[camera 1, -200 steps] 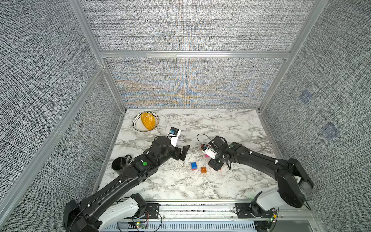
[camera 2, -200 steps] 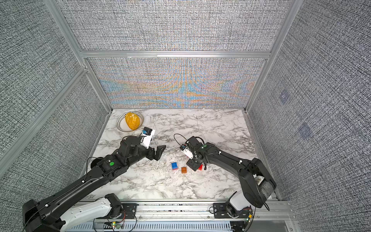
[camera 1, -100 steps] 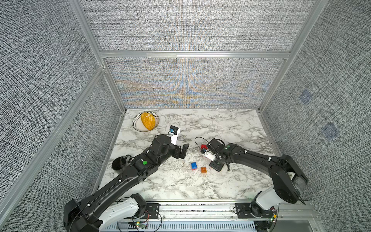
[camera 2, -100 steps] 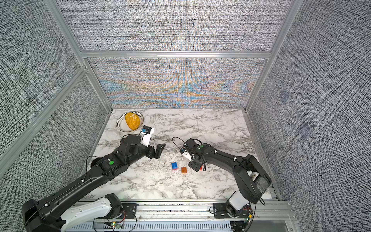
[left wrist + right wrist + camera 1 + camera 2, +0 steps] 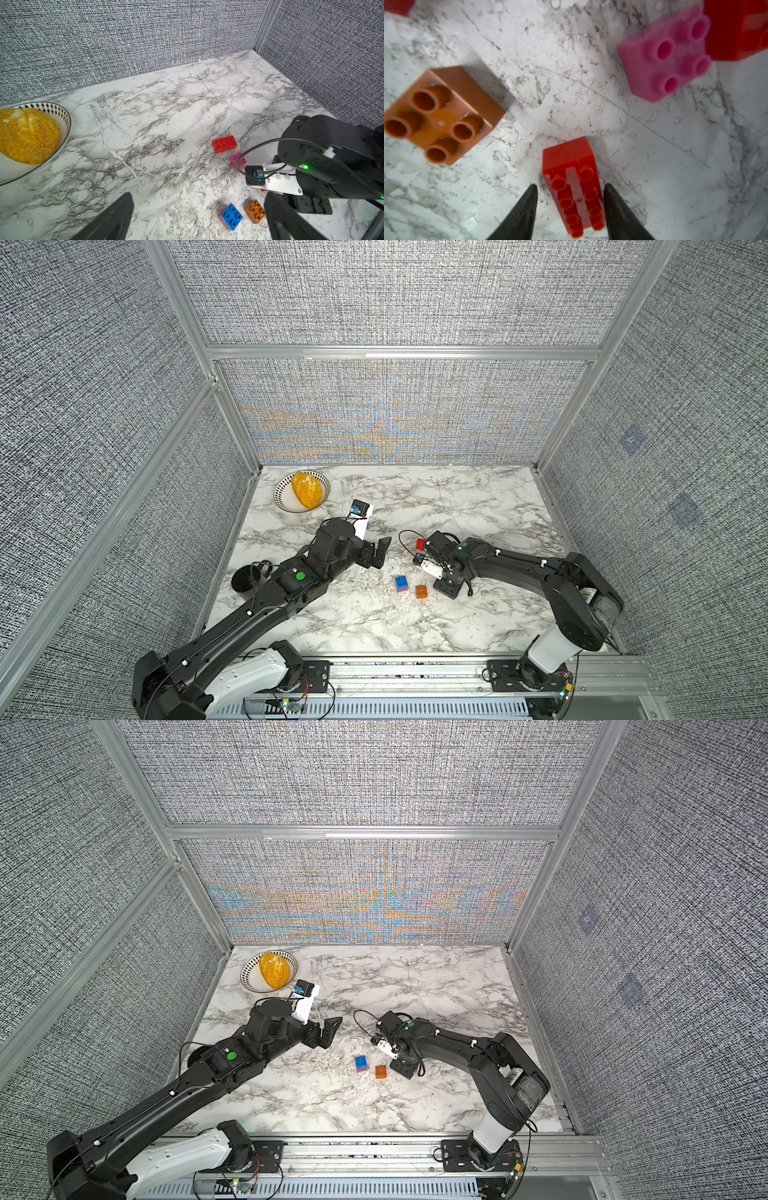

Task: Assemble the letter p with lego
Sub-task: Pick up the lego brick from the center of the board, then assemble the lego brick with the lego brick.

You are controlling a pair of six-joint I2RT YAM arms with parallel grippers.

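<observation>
The right pincer point(image 5: 570, 189) was narrow, with one finger on each side of a long red brick point(image 5: 569, 164), not squeezing it yet. The left pincer point(image 5: 197, 197) was wide and held nothing. The orange brick point(image 5: 444, 112), pink brick point(image 5: 664, 56) and blue brick point(image 5: 230, 216) lay apart nearby on the counter point(image 5: 457, 497).

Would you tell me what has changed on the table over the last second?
The right arm swung its elbow inward and its wrist shifted, uncovering a red brick beside it. The right gripper now straddles a long red brick, not visibly clamped. The left gripper, open, the blue brick, the orange brick and the bowl stayed put.
</observation>
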